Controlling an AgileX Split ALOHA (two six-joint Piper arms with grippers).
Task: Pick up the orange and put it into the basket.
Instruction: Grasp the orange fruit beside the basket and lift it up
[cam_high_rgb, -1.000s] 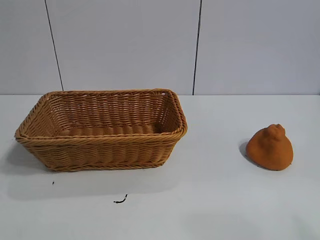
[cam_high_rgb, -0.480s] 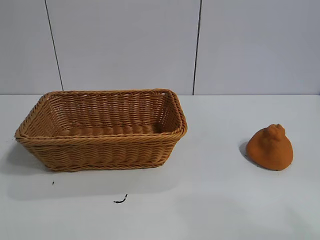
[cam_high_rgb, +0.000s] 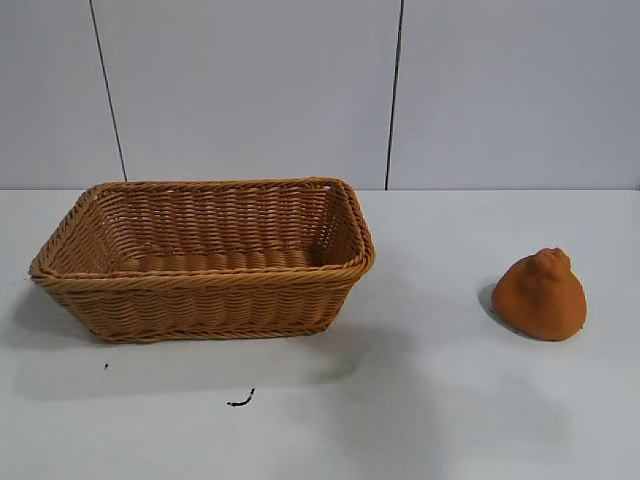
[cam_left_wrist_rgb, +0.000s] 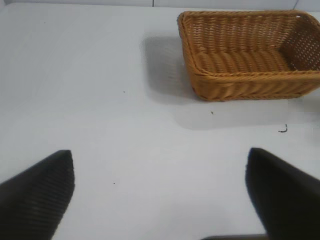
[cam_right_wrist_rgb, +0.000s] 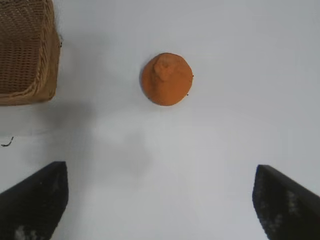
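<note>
right gripper (cam_right_wrist_rgb: 160, 200): hanging above the bench (cam_high_rgb: 420, 400), jaws spread wide, gripping nothing | left gripper (cam_left_wrist_rgb: 160, 192): jaws also standing wide, idle | orange (cam_high_rgb: 540, 295): sitting on the bench, well apart from the basket (cam_high_rgb: 200, 262), ungrasped | basket: lying empty | progress: nothing done; approach, grasp, carry, release all remaining

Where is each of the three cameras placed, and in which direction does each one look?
Exterior view: sits low in front of the table, faces the back wall; shows the basket and the orange; no arm visible.
Left wrist view: on the left arm, looks down at the table; open left gripper at the edge.
Right wrist view: on the right arm, looks steeply down at the orange; open right gripper shows.
Shared: the basket appears in all three.
</note>
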